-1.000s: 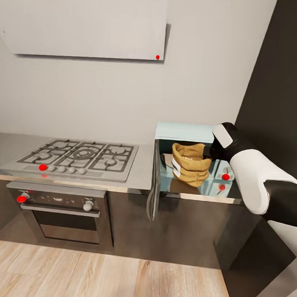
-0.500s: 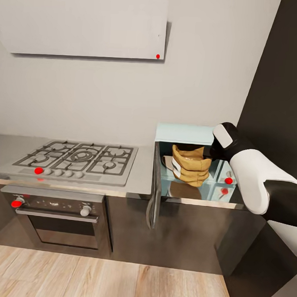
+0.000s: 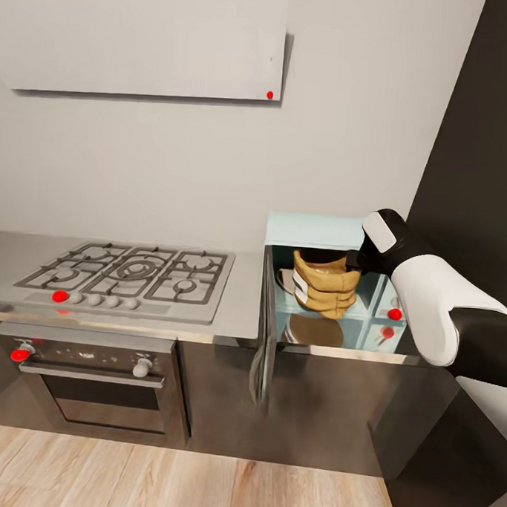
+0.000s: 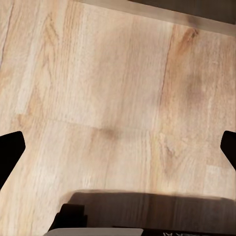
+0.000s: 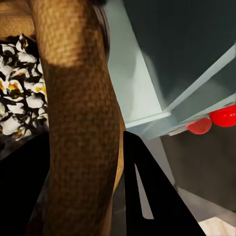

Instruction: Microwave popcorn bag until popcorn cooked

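The popcorn bag sat inside the open microwave at the counter's right end, its door swung out leftward. The right hand pinched the bag's rolled rim between its fingers, popcorn showing within. The left hand hung spread wide over the wood floor.

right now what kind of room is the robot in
A home kitchen, by the look of it: a steel gas hob above a built-in oven, and a mint-blue microwave on the grey countertop.
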